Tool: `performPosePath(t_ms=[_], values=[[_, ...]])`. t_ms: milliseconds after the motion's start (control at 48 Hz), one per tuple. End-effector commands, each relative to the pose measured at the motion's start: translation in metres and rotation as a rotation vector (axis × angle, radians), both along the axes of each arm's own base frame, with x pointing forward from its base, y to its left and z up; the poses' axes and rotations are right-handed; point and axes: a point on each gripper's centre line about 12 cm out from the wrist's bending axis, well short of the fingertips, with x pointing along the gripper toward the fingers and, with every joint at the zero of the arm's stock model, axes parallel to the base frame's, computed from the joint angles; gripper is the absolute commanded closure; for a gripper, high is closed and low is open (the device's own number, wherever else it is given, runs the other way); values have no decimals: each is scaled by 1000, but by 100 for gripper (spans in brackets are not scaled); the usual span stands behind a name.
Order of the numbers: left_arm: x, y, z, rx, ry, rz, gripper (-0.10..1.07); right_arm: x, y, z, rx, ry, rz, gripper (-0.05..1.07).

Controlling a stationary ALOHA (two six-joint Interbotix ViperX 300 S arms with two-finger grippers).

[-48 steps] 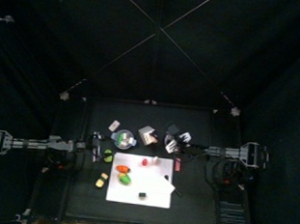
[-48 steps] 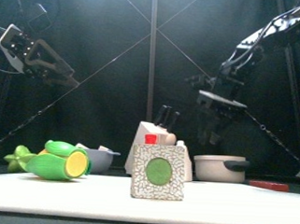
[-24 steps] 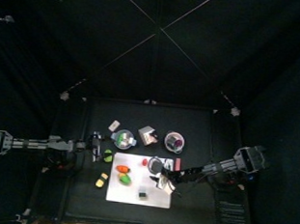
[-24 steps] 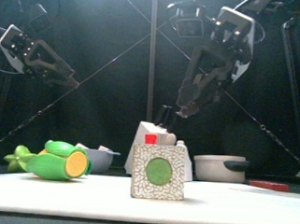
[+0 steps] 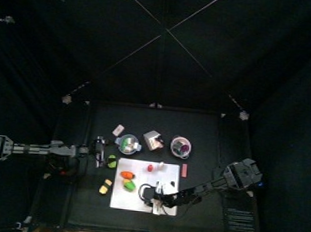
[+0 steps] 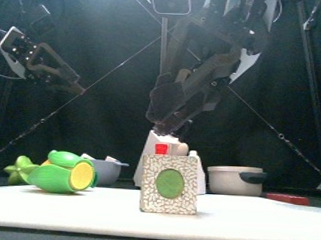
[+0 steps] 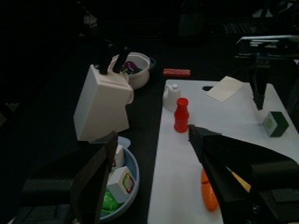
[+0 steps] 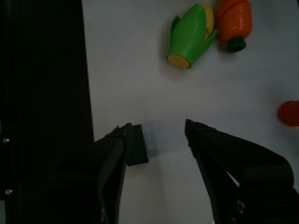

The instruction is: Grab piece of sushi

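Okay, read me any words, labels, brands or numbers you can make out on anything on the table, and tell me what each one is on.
None can be read.
The carton at the front shows only a plain green oval, no letters.
The small cartons in the bowl carry markings too blurred to read.
The white board and the toy corn bear no print.

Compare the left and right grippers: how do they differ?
The right gripper hangs over the white board; the left gripper sits left of that board. The right gripper has the piece of sushi close by one jaw; the left gripper is far from it. Both stand open.
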Motion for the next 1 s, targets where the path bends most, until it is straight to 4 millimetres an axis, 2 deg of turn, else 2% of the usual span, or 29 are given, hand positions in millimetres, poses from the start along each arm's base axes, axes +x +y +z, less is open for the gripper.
performPosePath(t_ms=[0, 625, 979], values=[[2, 1, 5, 6, -15, 2, 0, 6, 8, 14, 35, -34, -1, 17], [2, 1, 4, 4, -13, 2, 0, 5, 25, 0, 95, 2, 1, 17], [2, 1, 4, 3, -14, 3, 0, 4, 25, -20, 92, 39, 2, 18]])
